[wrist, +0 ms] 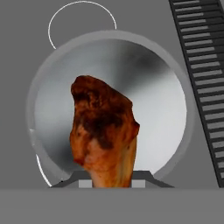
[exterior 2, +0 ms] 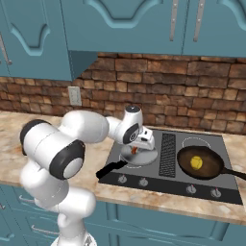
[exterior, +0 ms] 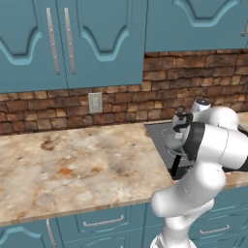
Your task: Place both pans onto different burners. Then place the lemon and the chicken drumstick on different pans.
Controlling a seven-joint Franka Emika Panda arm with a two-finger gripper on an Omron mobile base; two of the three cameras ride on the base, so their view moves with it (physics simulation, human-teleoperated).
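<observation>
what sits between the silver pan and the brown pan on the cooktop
The black ribbed vent strip separates the silver pan from the brown pan, clearest in the right base view.

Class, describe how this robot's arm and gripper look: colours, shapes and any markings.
The arm is glossy white, built of rounded, bulbous segments with black bands at the joints. The hand at its end is white with a grey round cap; the gripper has two small dark fingertips. No cables or markings show.

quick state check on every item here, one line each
silver pan: on a left burner, handle toward the front edge
brown pan: on a right burner, holding the lemon
lemon: resting in the brown pan
chicken drumstick: gripped, over the silver pan
claw: shut on the drumstick
upper cabinet doors: closed
</observation>
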